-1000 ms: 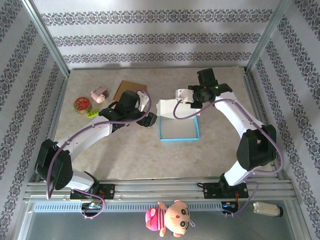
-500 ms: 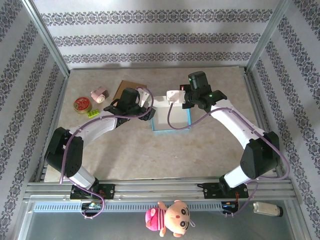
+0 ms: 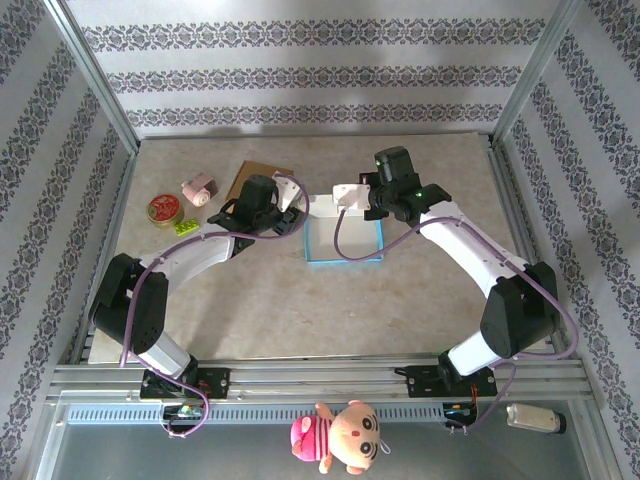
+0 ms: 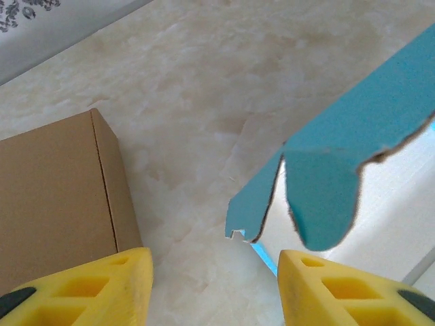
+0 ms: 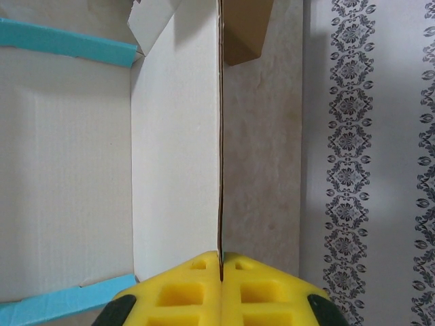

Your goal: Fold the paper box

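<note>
The paper box (image 3: 343, 243) lies open at mid-table, blue outside and white inside. My right gripper (image 3: 347, 194) is at its far wall; in the right wrist view the yellow fingers (image 5: 183, 288) are shut (image 5: 221, 261) on the thin upright edge of that white wall (image 5: 175, 136). My left gripper (image 3: 291, 213) hovers at the box's far-left corner. Its fingertips (image 4: 81, 288) stand wide apart (image 4: 214, 288) over bare table, nothing between them. A blue side flap (image 4: 321, 197) hangs just above the right-hand finger.
A flat brown cardboard box (image 3: 256, 178) (image 4: 54, 204) lies just left of my left gripper. A pink roll (image 3: 198, 188), a red tin (image 3: 163, 209) and a green brick (image 3: 186, 226) sit at far left. A plush toy (image 3: 337, 436) hangs off the front rail.
The right gripper has dragged the box left and toward the back wall, holding its far wall. The left gripper has drawn back with it, staying at the box's left corner.
</note>
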Available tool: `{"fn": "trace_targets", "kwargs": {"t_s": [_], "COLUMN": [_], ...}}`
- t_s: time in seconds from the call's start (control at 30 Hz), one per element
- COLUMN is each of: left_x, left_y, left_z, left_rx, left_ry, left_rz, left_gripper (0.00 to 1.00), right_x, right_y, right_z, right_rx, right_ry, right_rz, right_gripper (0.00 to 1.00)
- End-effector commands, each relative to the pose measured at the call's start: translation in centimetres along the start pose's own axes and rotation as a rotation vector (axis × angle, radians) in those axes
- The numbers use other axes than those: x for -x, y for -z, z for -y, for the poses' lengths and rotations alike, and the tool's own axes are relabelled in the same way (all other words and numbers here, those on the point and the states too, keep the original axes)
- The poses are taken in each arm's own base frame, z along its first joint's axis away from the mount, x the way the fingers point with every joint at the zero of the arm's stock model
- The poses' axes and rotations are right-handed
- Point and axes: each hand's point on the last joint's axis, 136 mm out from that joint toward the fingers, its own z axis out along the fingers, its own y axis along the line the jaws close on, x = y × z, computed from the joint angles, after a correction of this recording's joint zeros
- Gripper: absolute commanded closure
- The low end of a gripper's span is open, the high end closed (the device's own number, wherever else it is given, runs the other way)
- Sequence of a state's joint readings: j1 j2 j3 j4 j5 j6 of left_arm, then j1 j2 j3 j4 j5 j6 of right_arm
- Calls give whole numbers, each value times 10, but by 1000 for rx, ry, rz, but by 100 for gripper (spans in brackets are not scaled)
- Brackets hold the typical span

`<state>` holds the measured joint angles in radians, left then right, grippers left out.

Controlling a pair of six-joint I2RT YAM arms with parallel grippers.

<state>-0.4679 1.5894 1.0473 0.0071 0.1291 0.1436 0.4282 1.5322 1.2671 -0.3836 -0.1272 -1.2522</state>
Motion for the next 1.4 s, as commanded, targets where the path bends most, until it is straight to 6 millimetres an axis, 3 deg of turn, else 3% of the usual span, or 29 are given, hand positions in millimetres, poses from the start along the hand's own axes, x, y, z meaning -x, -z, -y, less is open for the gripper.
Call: {"fn": "trace_targets", "kwargs": {"t_s": [0.0,0.17,0.5,0.6,0.73,0.8,0.9,1.0,1.07,1.37], "left_x": [21,25,22,20,22,24,28,31,29,30], "left_y": [-1,-5,-6,-7,-6,-6,-6,-7,-9,-11], "left_z": [2,3,-1,-5,-8,-9,-7,-7,-7,-8], "left_rx": [-46,-60,-37,-8,10,16,5,1,-1,2], "left_ry": [-24,-17,-14,-16,-25,-28,-35,-39,-38,-11], "left_rz": [36,34,9,5,28,35,50,52,43,42], "left_gripper": [49,50,89,94,96,97,97,97,97,97], "right_x": [6,7,8,12,16,6,-20,-52,-65,-58], "right_y": [3,2,1,6,27,35,42,42,44,26], "right_z": [5,4,2,-3,-7,-13,-20,-22,-19,-22], "right_rx": [-20,-16,-14,-14,-22,-27,-50,-92,-114,-47], "right_ry": [0,0,-17,-102,-392,-529,-687,-823,-898,-947], "right_rz": [12,16,16,22,67,62,25,-50,-83,-73], "right_gripper": [100,100,100,77,36,24,14,13,18,47]}}
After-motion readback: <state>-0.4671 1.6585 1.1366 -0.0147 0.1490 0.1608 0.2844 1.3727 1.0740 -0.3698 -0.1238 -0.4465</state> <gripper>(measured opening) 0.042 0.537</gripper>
